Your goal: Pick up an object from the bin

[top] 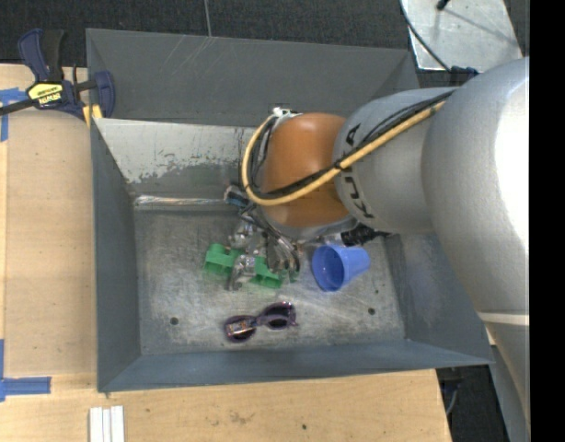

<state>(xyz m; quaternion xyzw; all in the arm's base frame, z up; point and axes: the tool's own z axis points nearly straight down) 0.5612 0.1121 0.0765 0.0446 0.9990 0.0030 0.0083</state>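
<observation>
- Three loose things in bin [112, 247]; nearest the front: purple sunglasses [259, 321], lying left-right, apart from claw [259, 258].
- Mid-floor: green plastic piece [220, 261], long axis approx left-right, poking out left from right under claw.
- Claw low over green plastic piece; spread or pinched: can't tell, too cluttered.
- Just right of claw: blue cup [336, 267] on its side.
- Probably next: straight lift, no sideways shift needed.
</observation>
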